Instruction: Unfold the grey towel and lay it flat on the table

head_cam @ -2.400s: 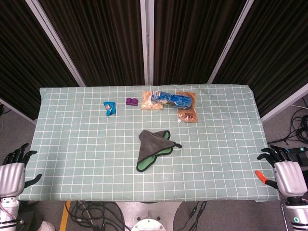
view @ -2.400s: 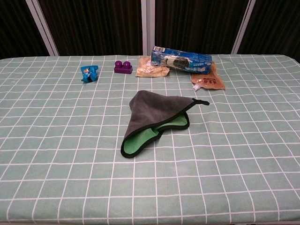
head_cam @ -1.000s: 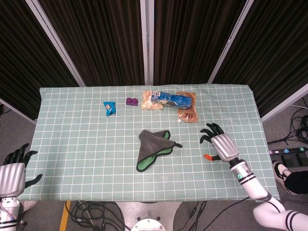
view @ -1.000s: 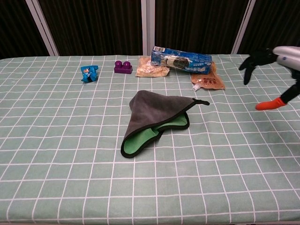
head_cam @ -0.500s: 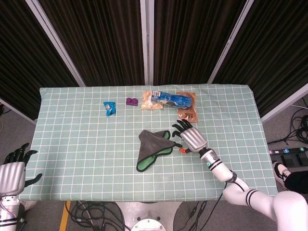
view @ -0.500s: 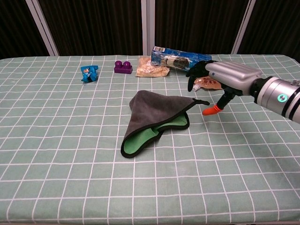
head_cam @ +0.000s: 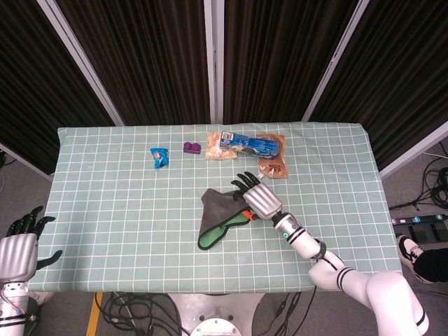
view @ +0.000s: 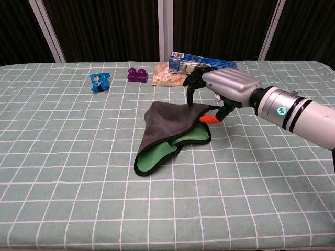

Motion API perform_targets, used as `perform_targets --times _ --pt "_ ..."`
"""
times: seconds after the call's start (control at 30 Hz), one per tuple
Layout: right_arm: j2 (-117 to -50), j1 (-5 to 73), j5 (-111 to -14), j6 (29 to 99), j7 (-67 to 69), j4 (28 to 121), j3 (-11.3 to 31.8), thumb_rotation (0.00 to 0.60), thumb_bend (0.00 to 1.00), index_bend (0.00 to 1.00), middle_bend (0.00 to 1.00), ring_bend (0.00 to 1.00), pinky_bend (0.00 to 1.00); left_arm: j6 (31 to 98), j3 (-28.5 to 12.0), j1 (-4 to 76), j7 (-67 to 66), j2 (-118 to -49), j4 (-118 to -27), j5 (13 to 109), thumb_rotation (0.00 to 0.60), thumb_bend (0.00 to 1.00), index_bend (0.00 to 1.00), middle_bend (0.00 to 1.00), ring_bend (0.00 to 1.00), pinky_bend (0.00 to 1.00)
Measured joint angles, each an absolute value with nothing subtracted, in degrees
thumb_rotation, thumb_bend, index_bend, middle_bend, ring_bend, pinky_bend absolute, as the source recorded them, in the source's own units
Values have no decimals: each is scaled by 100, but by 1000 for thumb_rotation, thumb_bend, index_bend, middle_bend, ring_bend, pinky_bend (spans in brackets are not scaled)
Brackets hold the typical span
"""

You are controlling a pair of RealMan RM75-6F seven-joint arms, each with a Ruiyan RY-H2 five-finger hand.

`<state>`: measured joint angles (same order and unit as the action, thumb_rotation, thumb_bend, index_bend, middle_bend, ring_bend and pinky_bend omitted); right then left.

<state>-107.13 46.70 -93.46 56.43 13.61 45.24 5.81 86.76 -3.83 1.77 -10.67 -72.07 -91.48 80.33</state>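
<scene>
The grey towel (head_cam: 218, 210) (view: 167, 128) lies folded in a rough triangle at the table's middle, its green inner side showing along the lower edge. My right hand (head_cam: 257, 197) (view: 225, 86) hovers over the towel's right corner, fingers spread and pointing down at the cloth. Its orange thumb tip (view: 208, 119) sits right at the towel's edge. I see no cloth held between the fingers. My left hand (head_cam: 17, 245) hangs off the table's near left corner, fingers apart, holding nothing; the chest view does not show it.
Along the far side of the green checked table (head_cam: 105, 210) lie a blue packet (head_cam: 159, 157) (view: 99, 81), a purple brick (head_cam: 192, 148) (view: 137, 74), a beige snack bag (head_cam: 217, 153) (view: 167, 79), a blue box (head_cam: 245, 142) (view: 199, 59) and a brown pouch (head_cam: 271, 166).
My right arm swung in from the table's right edge to the towel's right corner. The towel and my left hand have stayed put.
</scene>
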Motion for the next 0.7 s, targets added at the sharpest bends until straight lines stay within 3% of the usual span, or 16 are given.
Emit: perform_targets --times 0.17,0.6,0.7 --pt "-10822 4765 -9328 5650 1371 4404 538 600 404 630 211 21 0 8632 -379 212 -1043 -7218 -9112 8053 600 145 344 215 181 210" --pt "-10758 4849 -9210 5474 1045 4330 413 600 408 584 215 18 0 8571 -396 281 -962 -7295 -8992 8066 600 145 344 215 182 210" --pt "-10797 4872 -9159 5401 1014 4213 411 600 406 629 217 18 0 8553 -411 298 -938 -7314 -8971 8049 600 145 344 215 182 210"
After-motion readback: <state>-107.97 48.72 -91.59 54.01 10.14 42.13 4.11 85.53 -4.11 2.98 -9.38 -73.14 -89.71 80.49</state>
